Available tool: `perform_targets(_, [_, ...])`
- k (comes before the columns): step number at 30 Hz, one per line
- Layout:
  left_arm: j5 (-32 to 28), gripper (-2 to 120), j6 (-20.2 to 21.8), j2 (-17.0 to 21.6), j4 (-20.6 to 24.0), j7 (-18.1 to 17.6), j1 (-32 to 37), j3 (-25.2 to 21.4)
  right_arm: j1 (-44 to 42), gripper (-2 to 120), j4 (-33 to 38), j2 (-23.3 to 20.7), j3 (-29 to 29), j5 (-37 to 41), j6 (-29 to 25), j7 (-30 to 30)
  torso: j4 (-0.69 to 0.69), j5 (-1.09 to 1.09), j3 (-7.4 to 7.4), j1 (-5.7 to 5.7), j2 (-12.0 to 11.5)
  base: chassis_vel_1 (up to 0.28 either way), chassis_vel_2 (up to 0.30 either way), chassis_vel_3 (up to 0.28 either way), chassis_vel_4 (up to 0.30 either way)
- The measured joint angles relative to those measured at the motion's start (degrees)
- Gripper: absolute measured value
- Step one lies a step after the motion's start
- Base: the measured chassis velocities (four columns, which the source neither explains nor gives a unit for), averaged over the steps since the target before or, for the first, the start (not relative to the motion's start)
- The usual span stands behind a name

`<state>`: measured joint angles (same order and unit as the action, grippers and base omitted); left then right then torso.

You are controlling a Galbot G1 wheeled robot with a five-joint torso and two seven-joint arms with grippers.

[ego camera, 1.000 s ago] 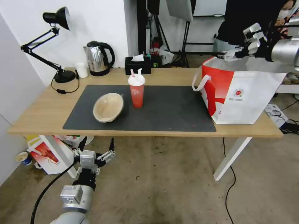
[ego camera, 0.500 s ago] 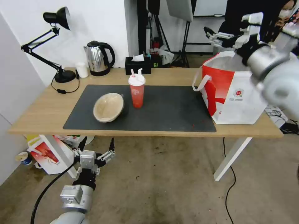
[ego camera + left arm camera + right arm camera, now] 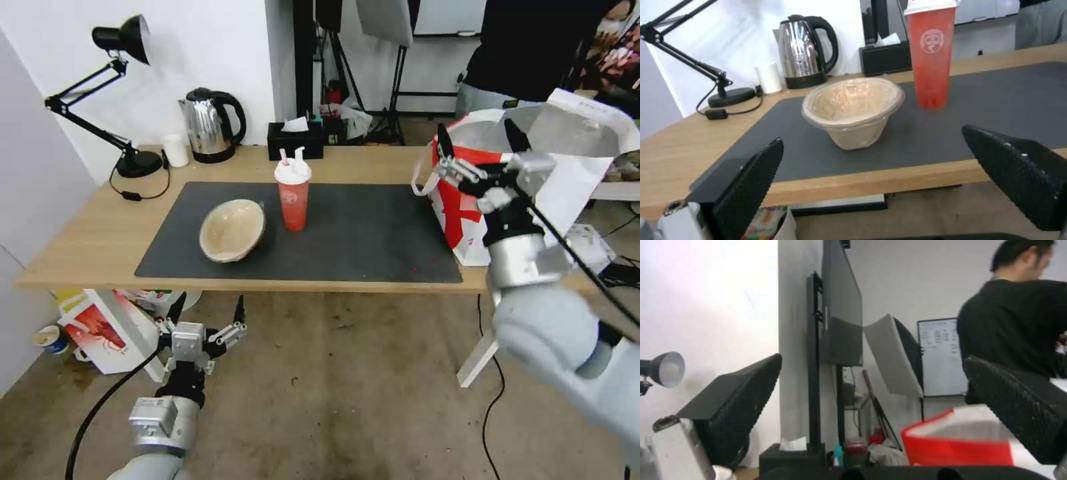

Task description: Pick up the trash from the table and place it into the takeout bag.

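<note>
Light-wood table (image 3: 100,247) with dark grey mat (image 3: 360,240)

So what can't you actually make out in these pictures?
- Inside of the takeout bag: head view, hidden by its own wall and the right gripper with its arm in front.
- Drink cup lid and straws: left wrist view, cut off by the picture's edge.
- Bag's lower part: right wrist view, cut off by the edge.
- Far table leg: head view, behind the right arm.
</note>
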<state>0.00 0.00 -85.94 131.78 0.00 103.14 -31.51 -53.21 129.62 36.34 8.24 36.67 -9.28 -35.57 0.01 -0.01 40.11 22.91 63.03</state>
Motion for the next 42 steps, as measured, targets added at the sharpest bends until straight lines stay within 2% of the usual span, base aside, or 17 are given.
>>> perform_targets(4, [0.0, 100, 0.0, 0.0, 0.0, 0.0, 0.0, 0.0, -6.5, 100, 2.0, 3.0, 0.3, -5.5, -1.9, -2.8, -0.01, 0.01, 0.0, 0.0, 0.0, 0.0, 0.0, 0.0, 0.0])
perform_targets(7, [0.0, 100, 0.0, 0.0, 0.0, 0.0, 0.0, 0.0, -15.7, 100, 4.2, 5.8, 0.3, -13.5, -3.1, -6.8, -0.02, 0.0, 0.0, 0.0, 0.0, 0.0, 0.0, 0.0, 0.0])
perform_targets(14, [0.0, 100, 0.0, 0.0, 0.0, 0.0, 0.0, 0.0, -23.9, 100, 3.5, 8.3, 0.1, -21.1, -6.0, -6.6, -0.01, 0.01, 0.0, 0.01, 0.0, 0.0, 0.0, 0.0, 0.0])
perform_targets(16, [0.0, 100, 0.0, 0.0, 0.0, 0.0, 0.0, 0.0, -30.0, 100, 2.8, 10.8, -0.6, -25.2, -5.5, -9.3, -0.02, 0.0, 0.0, 0.0, 0.0, 0.0, 0.0, 0.0, 0.0])
perform_targets(29, [0.0, 100, 0.0, 0.0, 0.0, 0.0, 0.0, 0.0, -34.8, 100, 2.4, 11.0, -0.7, -28.2, -4.5, -13.4, -0.01, 0.01, 0.0, 0.01, 0.0, 0.0, 0.0, 0.0, 0.0])
perform_targets(42, [0.0, 100, 0.0, 0.0, 0.0, 0.0, 0.0, 0.0, -39.7, 100, 4.6, 9.1, -2.5, -24.5, 2.0, -15.1, -0.01, 0.0, 0.0, 0.0, 0.0, 0.0, 0.0, 0.0, 0.0])
